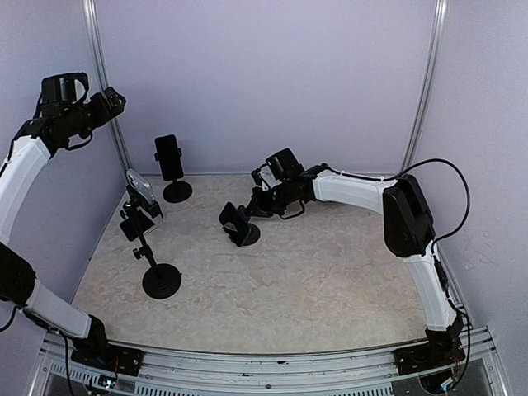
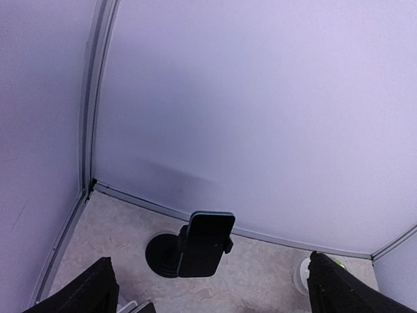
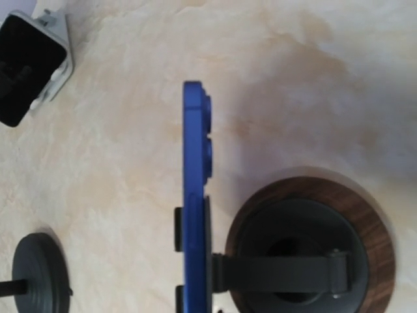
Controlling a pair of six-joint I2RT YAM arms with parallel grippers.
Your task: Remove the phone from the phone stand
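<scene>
A blue phone (image 3: 193,195) shows edge-on, clamped in a short stand on a round wood-rimmed base (image 3: 313,248). From above, that phone (image 1: 233,219) tilts on its stand in the middle of the table. My right gripper (image 1: 259,196) hangs close at its upper right end, shut. Its fingers do not show in its wrist view, so I cannot tell whether they touch the phone. My left gripper (image 1: 111,101) is raised high at the back left, open and empty (image 2: 210,261). Its fingers (image 2: 98,287) frame another dark phone (image 2: 205,244) on the back stand.
The back stand (image 1: 169,161) has a round black base (image 1: 176,191). A tall stand (image 1: 162,280) at the near left carries a silver-edged phone (image 1: 142,198), also seen as (image 3: 32,65). Walls close in the back and sides. A small white object (image 2: 301,274) lies by the back wall.
</scene>
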